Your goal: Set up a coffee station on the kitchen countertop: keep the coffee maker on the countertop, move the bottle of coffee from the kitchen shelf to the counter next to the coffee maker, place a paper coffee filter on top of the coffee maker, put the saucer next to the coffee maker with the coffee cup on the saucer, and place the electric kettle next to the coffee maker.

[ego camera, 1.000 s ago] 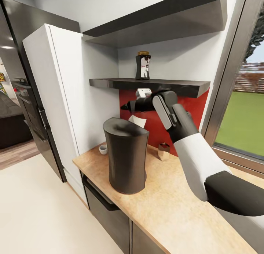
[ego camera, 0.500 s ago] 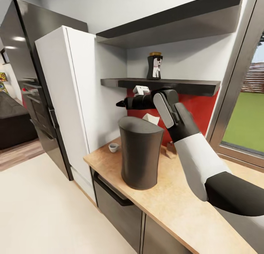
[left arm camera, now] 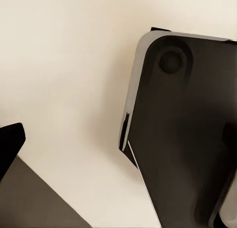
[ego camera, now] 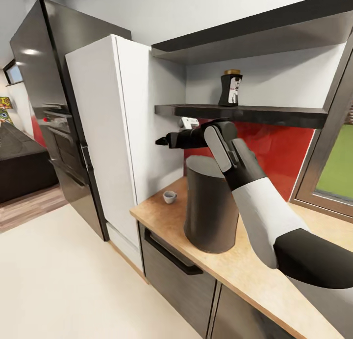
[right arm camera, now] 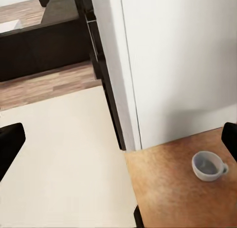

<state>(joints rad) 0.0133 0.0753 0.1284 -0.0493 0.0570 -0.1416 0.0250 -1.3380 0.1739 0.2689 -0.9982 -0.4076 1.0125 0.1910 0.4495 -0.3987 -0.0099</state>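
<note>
**Right gripper spread and empty over the coffee maker, cup waiting beyond it**

The right gripper (ego camera: pixel 164 142) hangs above and just past the coffee maker (ego camera: pixel 211 206), its fingers parted and holding nothing; in the right wrist view both dark fingertips sit wide apart at the frame's edges. Whether the left gripper is parted or closed cannot be told from its wrist view.

The coffee cup (right arm camera: pixel 209 166) stands upright on the countertop (ego camera: pixel 162 212), beside the coffee maker on its far side, close to the white cabinet (ego camera: pixel 113 133). It looks light, rigid and glazed, so probably slippery and easy to tip; pinching the rim wall, one finger inside and one outside, seems safer than taking the small handle. The bottle of coffee (ego camera: pixel 230 88) stands on the kitchen shelf (ego camera: pixel 245 114), above and behind the coffee maker; its waisted middle offers the natural hold.

Against the picture half a second back, the whole view has swung, so the camera moved. The gripper sits further left than before relative to the coffee maker. The pale filter seen behind the drum's top then is now hidden by the forearm.
</note>
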